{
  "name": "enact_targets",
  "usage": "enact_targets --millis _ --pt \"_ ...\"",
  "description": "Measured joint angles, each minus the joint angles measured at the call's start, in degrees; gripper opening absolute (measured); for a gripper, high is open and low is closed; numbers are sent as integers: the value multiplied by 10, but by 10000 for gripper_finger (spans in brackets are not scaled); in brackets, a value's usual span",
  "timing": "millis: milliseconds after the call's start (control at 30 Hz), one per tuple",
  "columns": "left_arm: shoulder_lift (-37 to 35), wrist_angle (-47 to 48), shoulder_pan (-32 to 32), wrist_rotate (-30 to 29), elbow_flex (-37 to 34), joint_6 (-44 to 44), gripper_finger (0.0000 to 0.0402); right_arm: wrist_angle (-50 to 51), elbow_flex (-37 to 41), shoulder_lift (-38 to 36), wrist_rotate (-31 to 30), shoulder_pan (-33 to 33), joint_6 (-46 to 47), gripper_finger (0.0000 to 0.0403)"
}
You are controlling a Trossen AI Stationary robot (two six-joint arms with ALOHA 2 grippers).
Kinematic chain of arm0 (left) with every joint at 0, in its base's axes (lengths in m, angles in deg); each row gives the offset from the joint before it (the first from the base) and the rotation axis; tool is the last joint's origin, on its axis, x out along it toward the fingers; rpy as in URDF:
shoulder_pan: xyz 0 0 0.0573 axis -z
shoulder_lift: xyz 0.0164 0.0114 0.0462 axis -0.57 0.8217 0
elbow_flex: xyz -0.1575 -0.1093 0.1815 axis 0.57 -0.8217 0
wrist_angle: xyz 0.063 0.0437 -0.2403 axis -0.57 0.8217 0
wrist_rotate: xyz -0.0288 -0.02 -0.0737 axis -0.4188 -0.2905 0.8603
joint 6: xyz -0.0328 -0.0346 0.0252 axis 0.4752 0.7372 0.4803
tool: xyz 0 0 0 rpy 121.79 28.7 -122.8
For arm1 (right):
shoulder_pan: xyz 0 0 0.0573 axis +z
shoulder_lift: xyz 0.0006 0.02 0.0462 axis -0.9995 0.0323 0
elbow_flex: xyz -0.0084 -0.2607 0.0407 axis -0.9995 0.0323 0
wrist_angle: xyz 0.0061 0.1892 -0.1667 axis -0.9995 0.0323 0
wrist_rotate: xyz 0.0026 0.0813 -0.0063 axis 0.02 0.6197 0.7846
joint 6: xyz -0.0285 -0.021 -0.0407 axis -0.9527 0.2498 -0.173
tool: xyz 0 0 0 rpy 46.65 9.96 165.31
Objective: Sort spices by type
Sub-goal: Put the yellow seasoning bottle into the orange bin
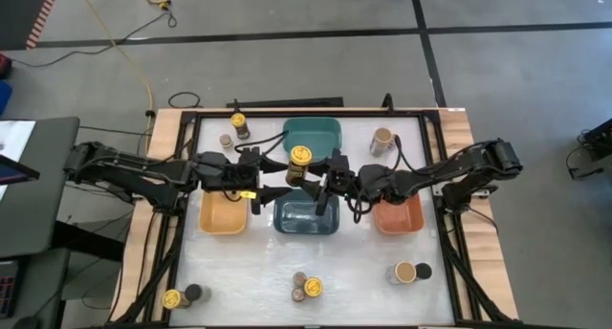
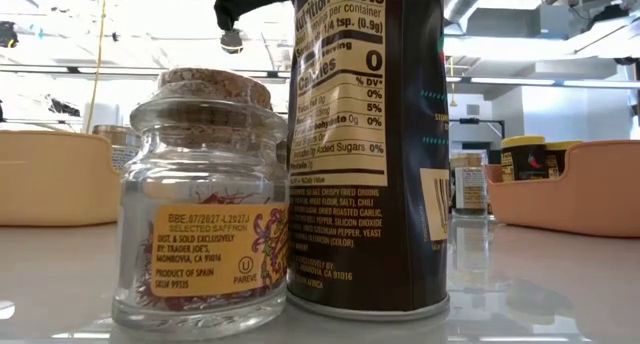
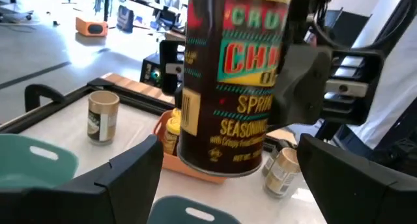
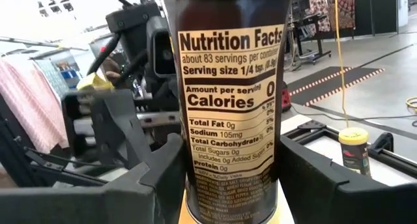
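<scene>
A tall dark spice jar with a yellow lid (image 1: 300,164) is in the air between my two grippers, over the gap between the teal bin (image 1: 313,133) and the dark-blue bin (image 1: 306,217). My right gripper (image 1: 320,184) is shut on this spice jar (image 4: 228,87). My left gripper (image 3: 228,175) is open; its fingers stand wide on either side of the jar (image 3: 228,87) without touching it. In the high view the left gripper (image 1: 273,181) is just left of the jar. My right gripper pinches the jar's lower wall (image 4: 215,185) between its two fingers (image 4: 156,178), one on each side. The fingers come level from the table's right side. The jar stands upright and is lifted clear of the table and bins.
A yellow bin (image 1: 222,214) and an orange bin (image 1: 397,214) flank the dark-blue one. Other jars stand at the far left (image 1: 239,123), far right (image 1: 382,140), near right (image 1: 406,272), near left (image 1: 172,298) and near middle (image 1: 306,288). A cork-topped glass jar (image 2: 205,204) stands at the left of the low view.
</scene>
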Motion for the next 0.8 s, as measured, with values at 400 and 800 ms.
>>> enact_targets --millis 400,800 --pt "16 1 -4 -1 6 -1 338 13 -4 0 10 0 5 233" --pt "42 -2 -9 5 24 -4 338 21 -4 0 10 0 7 233"
